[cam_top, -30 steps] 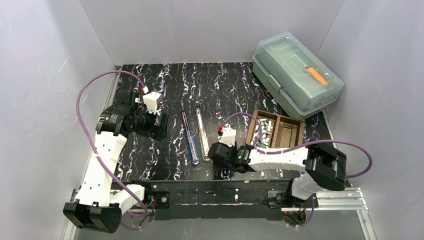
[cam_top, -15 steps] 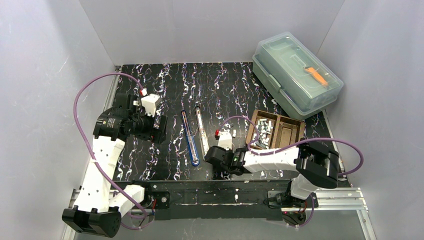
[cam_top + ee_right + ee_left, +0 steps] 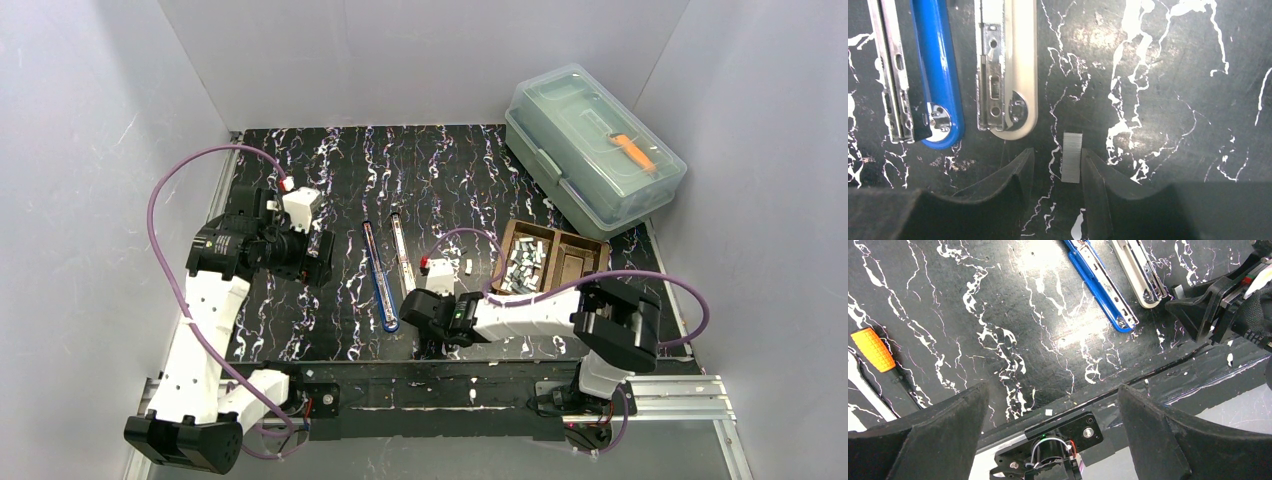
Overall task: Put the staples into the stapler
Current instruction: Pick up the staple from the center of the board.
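Note:
A blue stapler (image 3: 935,75) and a cream stapler (image 3: 1015,70) lie side by side on the black marbled table, each with its metal rail showing. Both also show in the top view, the blue stapler (image 3: 381,285) left of the cream stapler (image 3: 404,258). One grey staple strip (image 3: 1072,157) lies flat just below the cream stapler. My right gripper (image 3: 1057,155) straddles it, partly open, with the strip against the right finger and a gap on the left side. More staples (image 3: 522,262) fill a brown tray. My left gripper (image 3: 1053,390) hangs wide open and holds nothing, left of the staplers.
A brown two-compartment tray (image 3: 578,268) sits right of the staplers. A clear lidded box (image 3: 593,148) holding an orange tool stands at the back right. An orange-handled tool (image 3: 875,347) lies under the left arm. The table's front edge (image 3: 1158,375) runs close behind the right gripper.
My right gripper slid left along the front edge to the staplers' near ends and its jaws narrowed around the strip. The left arm shifted slightly and then held still.

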